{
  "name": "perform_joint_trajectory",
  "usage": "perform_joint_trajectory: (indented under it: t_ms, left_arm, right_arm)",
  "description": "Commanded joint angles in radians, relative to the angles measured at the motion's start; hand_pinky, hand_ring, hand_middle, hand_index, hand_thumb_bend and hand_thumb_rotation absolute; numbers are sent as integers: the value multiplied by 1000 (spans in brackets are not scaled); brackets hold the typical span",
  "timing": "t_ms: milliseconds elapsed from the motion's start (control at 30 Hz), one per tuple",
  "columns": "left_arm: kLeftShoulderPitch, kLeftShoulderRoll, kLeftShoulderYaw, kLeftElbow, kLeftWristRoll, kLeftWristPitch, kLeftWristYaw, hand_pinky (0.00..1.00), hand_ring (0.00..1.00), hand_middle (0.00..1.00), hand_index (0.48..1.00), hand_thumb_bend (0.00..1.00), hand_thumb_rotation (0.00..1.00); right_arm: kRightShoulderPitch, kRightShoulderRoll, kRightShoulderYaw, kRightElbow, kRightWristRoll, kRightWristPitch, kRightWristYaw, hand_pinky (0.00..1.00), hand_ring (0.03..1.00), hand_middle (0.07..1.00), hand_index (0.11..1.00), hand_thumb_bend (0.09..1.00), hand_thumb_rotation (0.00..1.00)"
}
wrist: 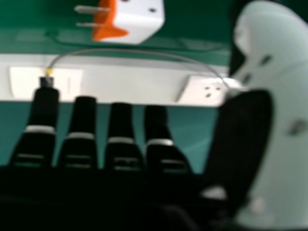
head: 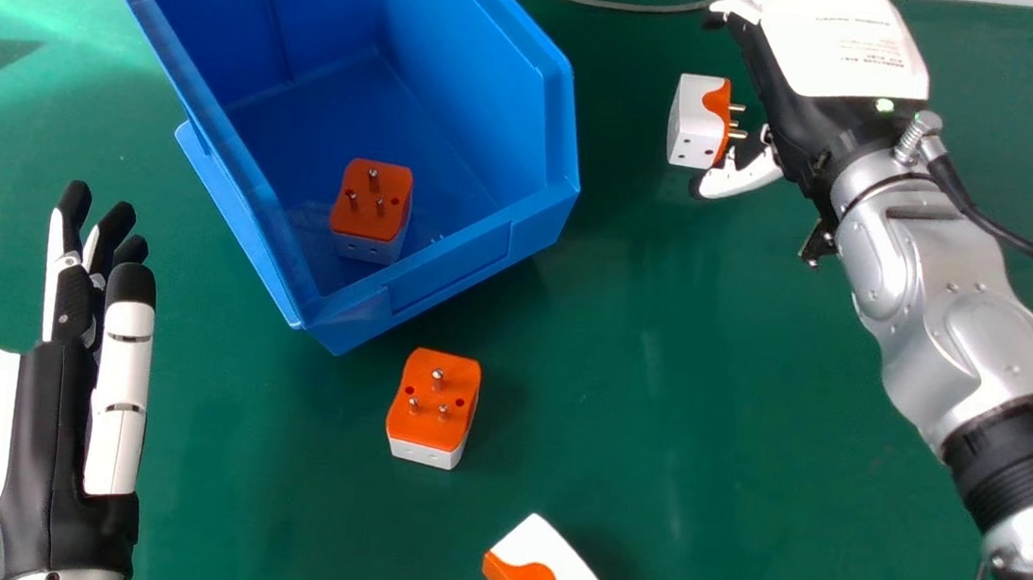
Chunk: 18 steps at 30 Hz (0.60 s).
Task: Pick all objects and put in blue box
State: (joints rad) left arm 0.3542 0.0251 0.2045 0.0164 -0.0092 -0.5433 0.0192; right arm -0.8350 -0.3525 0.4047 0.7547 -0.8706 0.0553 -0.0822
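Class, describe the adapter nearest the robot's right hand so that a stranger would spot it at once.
Find the blue box on the green table. Between it and the robot's right hand sits a white-and-orange adapter. Of the adapters here, it alone has its prongs pointing to the head view's right.

The blue box (head: 482, 249) presents as smooth, glossy plastic, the adapters (head: 428, 424) as smooth plastic with shiny metal pins (head: 438, 379), the tabletop (head: 268, 512) as smooth and glossy.

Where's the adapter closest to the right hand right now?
Head view, right of the blue box: the orange-and-white adapter is on the green table, prongs toward the right hand, near its thumb.
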Motion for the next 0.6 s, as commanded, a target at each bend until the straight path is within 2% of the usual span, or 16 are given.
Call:
perform_joint_trajectory:
  t_ms: [0,33,100,167,233,400,567]
  left_arm:
    - [9,6,6,-16,-6,-23,0,941,939,959,993,460,949]
    - [10,5,5,-15,-8,-26,0,940,939,958,992,461,946]
    - [14,5,5,-17,-2,-25,3,938,937,956,991,463,942]
    - [18,3,5,-22,-2,-18,6,933,936,956,990,469,938]
    - [19,3,5,-21,-4,-20,5,932,937,956,990,470,936]
    - [24,3,4,-28,1,-17,9,935,940,958,993,464,945]
    - [25,8,6,-25,0,-23,5,940,943,962,996,461,953]
  right_arm:
    - [-68,6,13,26,6,-3,-14,663,782,816,789,660,137]
    - [-76,7,21,41,3,-7,-18,657,776,811,784,664,132]
    - [-90,9,37,67,0,-12,-21,655,773,808,780,664,130]
    - [-105,12,54,95,-2,-16,-21,631,756,794,769,671,125]
    - [-121,18,72,124,-6,-12,-15,627,750,788,762,670,125]
    - [-142,42,94,176,3,0,-33,612,739,773,752,667,129]
    - [-164,65,104,229,13,6,-44,593,731,757,734,674,134]
